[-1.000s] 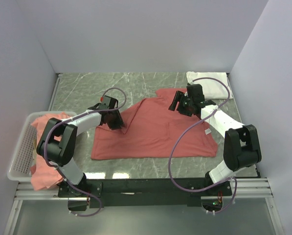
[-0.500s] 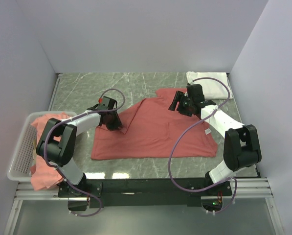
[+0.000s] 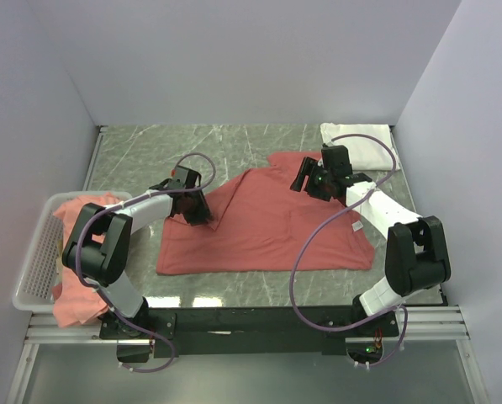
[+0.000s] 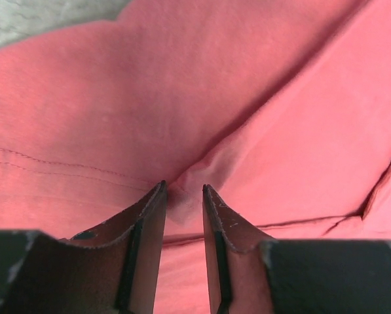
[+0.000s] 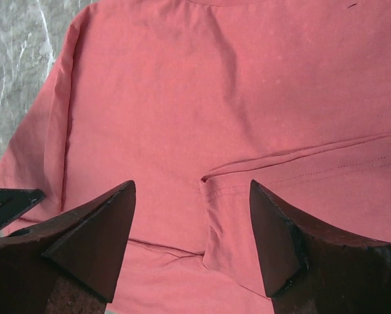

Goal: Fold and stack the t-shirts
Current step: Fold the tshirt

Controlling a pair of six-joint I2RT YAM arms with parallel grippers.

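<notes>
On t-shirt, left end effector nose-down

Soft, even light from above, no harsh shadows.
White glare patches on the table at its near edge; the left wrist view's close-up fingers are dim and soft-focused, shading the shirt fold between them.

Tabletop: grey-green marble pattern, white veins. Plain pale walls enclose it left, back and right. Even light; bright reflections at near edge.
</notes>
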